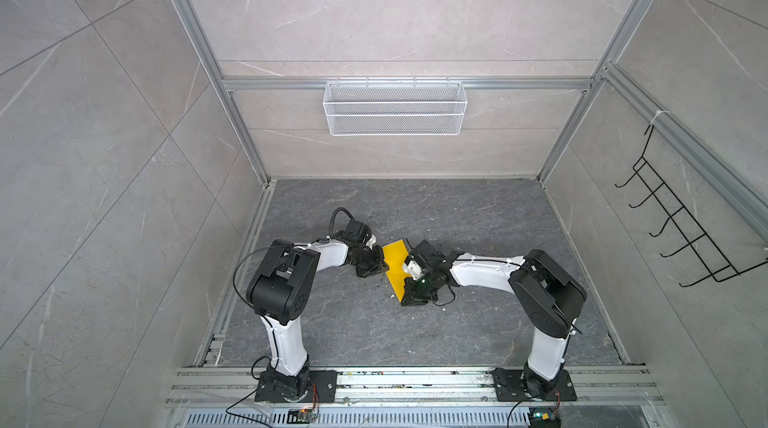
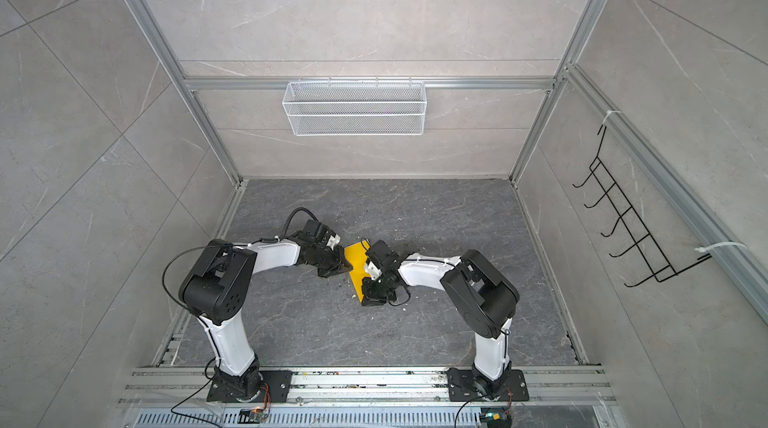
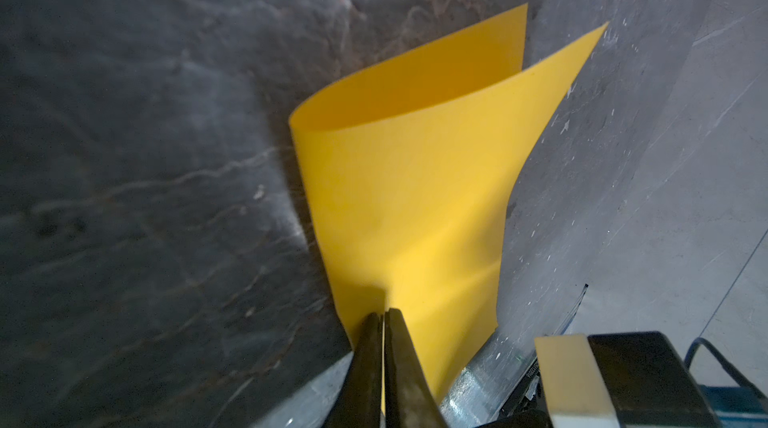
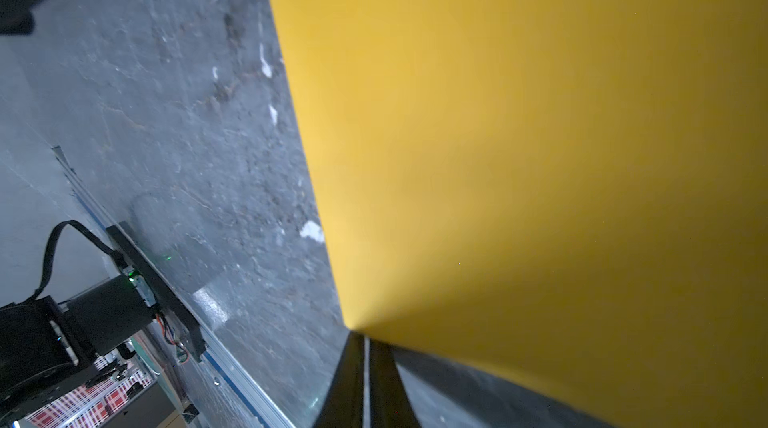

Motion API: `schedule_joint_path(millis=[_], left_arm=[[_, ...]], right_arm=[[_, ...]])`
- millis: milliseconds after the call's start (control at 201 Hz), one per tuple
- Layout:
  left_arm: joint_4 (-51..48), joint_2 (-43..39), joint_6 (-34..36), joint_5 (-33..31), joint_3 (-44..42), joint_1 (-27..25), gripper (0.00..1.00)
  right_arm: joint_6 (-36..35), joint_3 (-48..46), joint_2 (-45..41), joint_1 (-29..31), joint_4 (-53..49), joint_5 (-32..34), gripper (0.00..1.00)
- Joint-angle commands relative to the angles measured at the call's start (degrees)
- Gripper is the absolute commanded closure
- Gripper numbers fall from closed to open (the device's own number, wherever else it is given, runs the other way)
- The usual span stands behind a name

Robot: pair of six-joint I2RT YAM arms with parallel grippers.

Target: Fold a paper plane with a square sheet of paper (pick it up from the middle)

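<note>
The square sheet of paper (image 1: 397, 265) (image 2: 357, 268) is bright yellow and hangs between my two grippers, just above the dark stone floor. In the left wrist view the sheet (image 3: 407, 197) is bent over on itself in a loose curl with no sharp crease. My left gripper (image 1: 383, 268) (image 3: 383, 313) is shut on the sheet's left edge. My right gripper (image 1: 405, 299) (image 4: 365, 336) is shut on its near corner, and the sheet (image 4: 519, 155) fills much of that view. No paper plane is in view.
A white wire basket (image 1: 395, 107) hangs on the back wall. A black wire hook rack (image 1: 685, 230) is on the right wall. Aluminium rails (image 1: 415, 384) carry both arm bases at the front. Small white specks (image 4: 311, 231) lie on the floor.
</note>
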Motion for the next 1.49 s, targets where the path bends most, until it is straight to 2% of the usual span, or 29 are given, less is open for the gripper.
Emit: schedule_joint_path(millis=[0,100,239,438,583,782,946,1076,1165,1305,1489], left_arm=[[-2.83,-0.05,0.29,-3.29,-0.65,0.18,0.89],[-2.39,-0.65,-0.11,-2.36,-0.56,0.17,0.89],[-2.15,-1.01,-0.15,-1.75,-0.44,0.15,0.89],[-2.38,-1.23,-0.06,-1.27,-0.32,0.14,0.89],[-2.78,-0.98,0.12,-1.27,0.4,0.12,0.89],[-2.87,-0.85,0.18,-1.31,1.04,0.13,0.89],[-2.86,-1.11,0.04,-1.53,0.85,0.17,0.89],[-2.85,-1.36,-0.04,-1.83,0.4,0.13,0.89],[-2.45,-1.55,-0.25,-1.96,0.05,0.18,0.89],[-2.33,-1.38,-0.46,-2.01,0.14,0.13,0.89],[-2.61,-1.32,-0.51,-2.14,0.11,0.13,0.89]], right_arm=[[-2.1,0.25,-4.39,0.2,-1.07,3.86,0.89],[-1.58,2.08,-6.12,0.12,2.41,5.89,0.87],[-0.31,6.8,-2.3,-0.23,3.46,7.23,0.86],[0.17,8.66,0.49,-0.5,6.1,4.07,0.86],[-1.17,5.85,-4.08,-0.59,3.93,5.34,0.83],[-2.24,-2.57,-12.94,-0.59,-0.41,7.95,0.79],[-2.94,-4.72,-16.17,-0.57,2.2,8.27,0.77],[-2.83,-1.86,-15.04,-0.2,6.47,4.73,0.77],[-2.48,0.81,-13.06,0.25,7.27,5.35,0.77],[-0.75,5.41,-6.79,0.36,7.19,6.71,0.84],[1.56,9.51,-0.15,0.64,8.19,5.3,0.91]])
